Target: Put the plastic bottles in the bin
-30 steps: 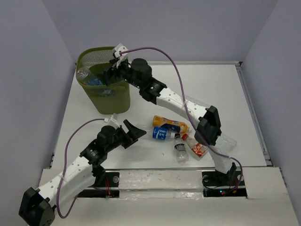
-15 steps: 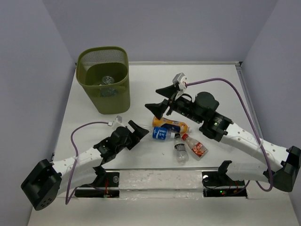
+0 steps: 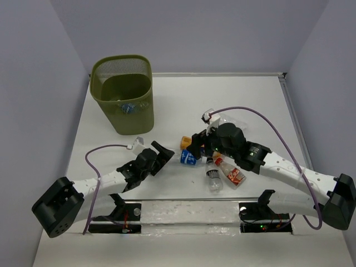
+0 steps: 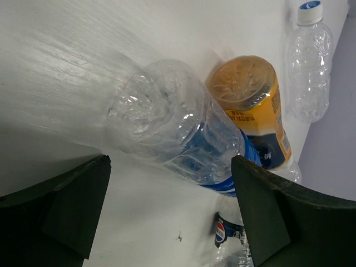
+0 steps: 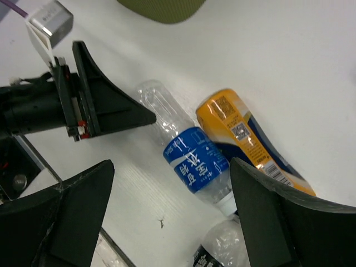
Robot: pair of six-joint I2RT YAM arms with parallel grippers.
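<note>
Your left pincer (image 3: 163,152) and right pincer (image 5: 172,162) both stand spread apart beside the blue-labelled bottle (image 4: 183,133).

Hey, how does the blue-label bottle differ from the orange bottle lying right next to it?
The blue-label bottle is clear, see-through plastic with a blue wrap, while the orange bottle is opaque orange with a dark blue band. The blue-label bottle has a round, lobed base, and the orange bottle's base looks squarer. Both lie on their sides, side by side and roughly parallel, with their bases pointing the same way.
</note>
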